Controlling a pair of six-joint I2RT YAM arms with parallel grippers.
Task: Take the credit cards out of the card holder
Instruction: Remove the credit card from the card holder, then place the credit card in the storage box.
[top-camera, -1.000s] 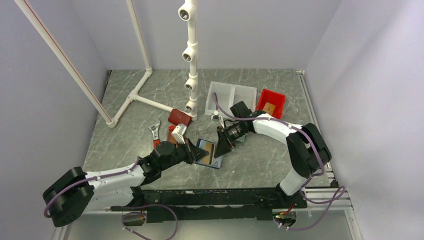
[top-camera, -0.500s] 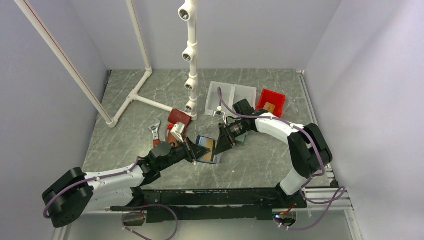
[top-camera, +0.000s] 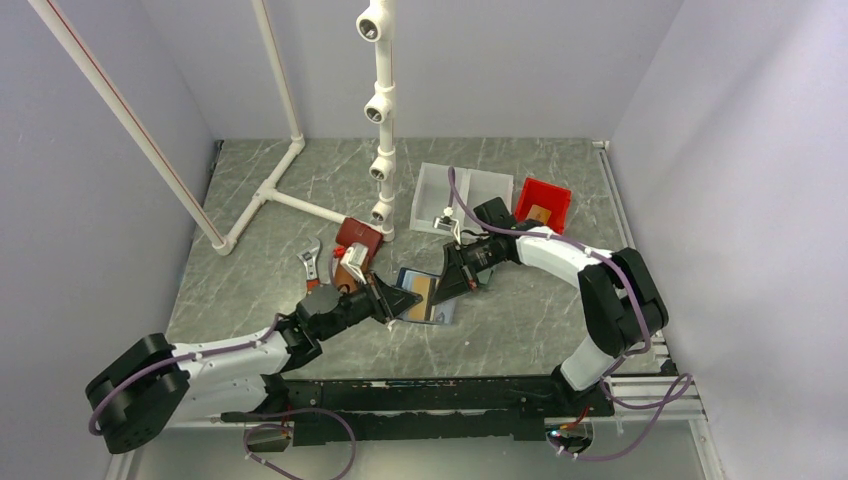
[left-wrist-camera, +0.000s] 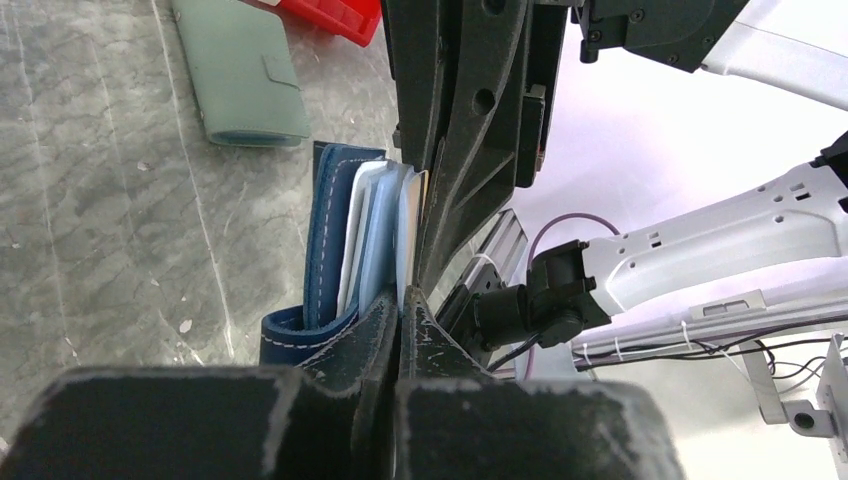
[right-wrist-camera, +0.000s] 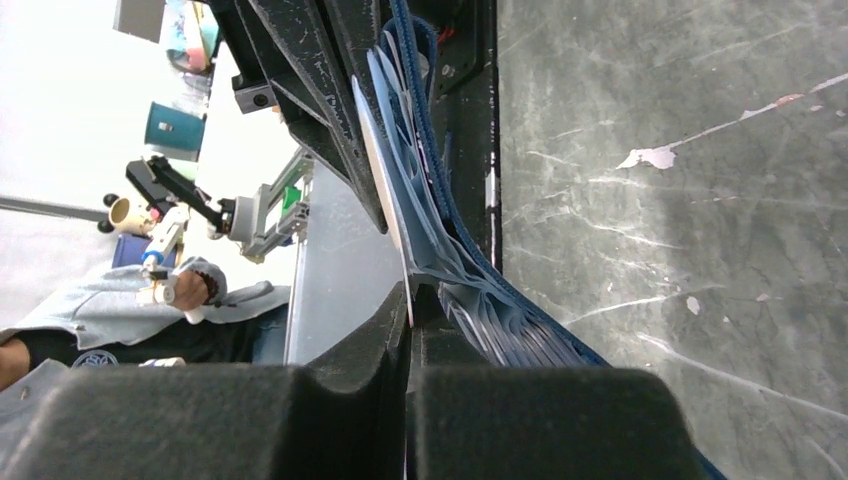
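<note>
Card holder (left-wrist-camera: 330, 240) held up between the two arms over the middle of the table (top-camera: 520, 320), navy cover outward, light blue pockets fanned open; left gripper (left-wrist-camera: 402, 305) clenched on one edge of it; right gripper (right-wrist-camera: 410, 300) pinched tight on the rim of a credit card (top-camera: 421, 292) seated in a pocket; grey-green wallet (left-wrist-camera: 250, 80) flat on the table beyond; red bin (top-camera: 556, 195) farther back.

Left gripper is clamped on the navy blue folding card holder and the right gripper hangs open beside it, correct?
Not quite. The right gripper is not open: the right wrist view shows its jaws shut on the edge of a thin orange-tan credit card in the navy blue folding card holder. The left gripper is indeed clamped on the holder.
</note>
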